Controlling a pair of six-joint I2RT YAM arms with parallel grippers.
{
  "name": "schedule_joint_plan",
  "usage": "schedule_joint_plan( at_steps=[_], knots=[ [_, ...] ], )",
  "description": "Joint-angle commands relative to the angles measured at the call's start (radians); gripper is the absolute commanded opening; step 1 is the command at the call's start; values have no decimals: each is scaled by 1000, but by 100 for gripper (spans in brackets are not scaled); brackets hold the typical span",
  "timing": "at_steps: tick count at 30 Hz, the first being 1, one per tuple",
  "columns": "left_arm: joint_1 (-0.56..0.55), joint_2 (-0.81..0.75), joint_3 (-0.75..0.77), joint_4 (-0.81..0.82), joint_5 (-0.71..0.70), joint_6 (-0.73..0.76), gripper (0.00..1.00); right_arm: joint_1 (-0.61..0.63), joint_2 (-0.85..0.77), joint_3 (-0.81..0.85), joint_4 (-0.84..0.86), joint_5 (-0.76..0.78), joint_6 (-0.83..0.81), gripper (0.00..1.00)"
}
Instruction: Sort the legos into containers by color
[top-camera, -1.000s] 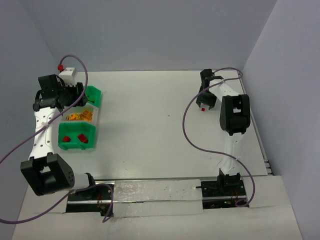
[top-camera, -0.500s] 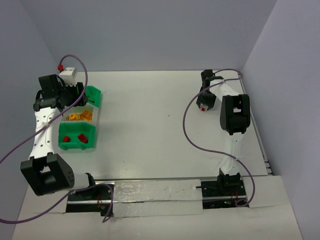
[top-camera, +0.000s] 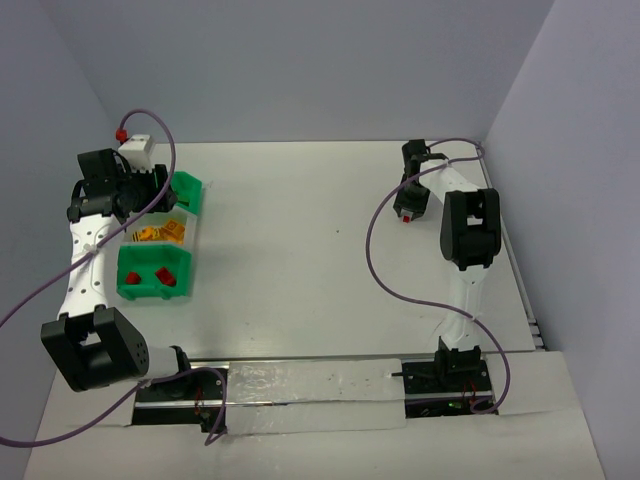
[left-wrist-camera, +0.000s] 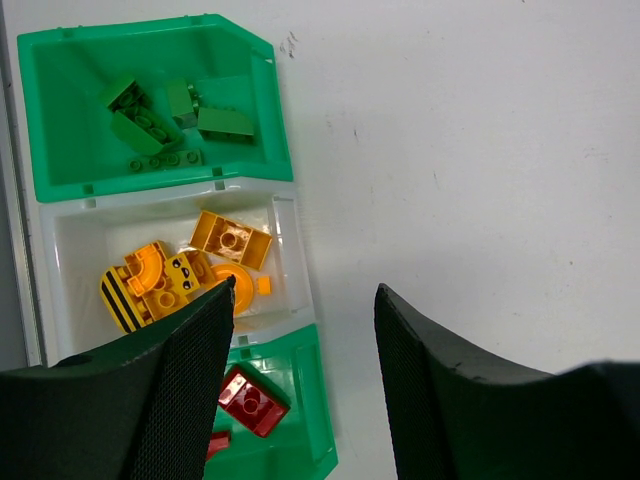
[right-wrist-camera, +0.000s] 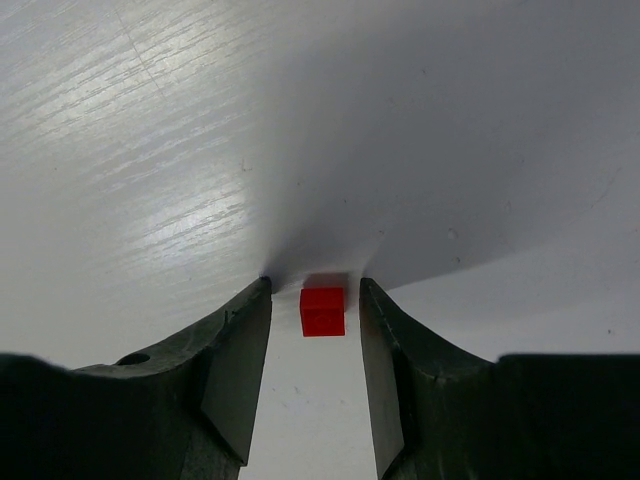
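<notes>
Step in hand: pick-up of a stray red brick (right-wrist-camera: 322, 310), which lies flat on the table (top-camera: 300, 250) at the far right, well apart from the row of bins (top-camera: 188, 200) at the far left. The right gripper (right-wrist-camera: 314, 286) is set down over it with one finger on each side. A narrow strip of table shows between the brick and each finger, so the fingers stand apart and grip nothing yet. The brick sits roughly central between them, close to the tips. The left gripper (left-wrist-camera: 305, 290) hangs over the bins with its fingers spread and nothing between them. Contents noted from the left wrist view: the far green bin (left-wrist-camera: 272, 130) holds green bricks (left-wrist-camera: 150, 125), the white bin (left-wrist-camera: 296, 270) in the middle holds orange-yellow bricks (left-wrist-camera: 230, 240), and the near green bin (left-wrist-camera: 318, 410) holds red bricks (left-wrist-camera: 250, 400). No other loose brick shows on the table in the overhead view, so the sort is judged near its end. Next move, as judged: bring the right fingers together squarely on the brick's side faces, lift straight, carry it across the table and release it over the near green bin. Concerns: the brick is small and smooth, so a skewed pinch may flick it away, and the left arm sits above the bins and may need to give way.
</notes>
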Motion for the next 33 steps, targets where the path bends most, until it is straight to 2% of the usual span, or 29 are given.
schedule_joint_plan(
  at_steps=[1, 10, 21, 22, 24, 26, 27, 30, 33],
  knots=[
    [-6, -12, 10, 40, 27, -12, 64, -7, -21, -36, -26, 5, -11, 47],
    [-6, -5, 16, 40, 33, -16, 64, -12, -33, -57, -27, 1, -16, 45],
    [-6, -5, 15, 41, 37, -19, 65, -16, -24, -48, -29, -17, -25, 31],
    [-5, -4, 14, 40, 41, -19, 66, -17, -23, -47, -29, -24, -28, 27],
    [-6, -3, 15, 32, 65, -14, 76, -16, -23, -43, -30, -41, -35, 20],
    [-5, -5, 15, 20, 101, -7, 92, -16, -37, -40, -27, -96, -55, 4],
    [-6, -9, 15, 18, 118, -4, 96, -16, -44, -38, -25, -133, -66, 0],
    [-6, -28, 8, 22, 254, -14, 99, -13, -98, -46, 3, -317, -106, 0],
    [-5, -43, -13, 45, 395, -47, 99, -8, -166, -64, 69, -614, -140, 0]
  ],
)
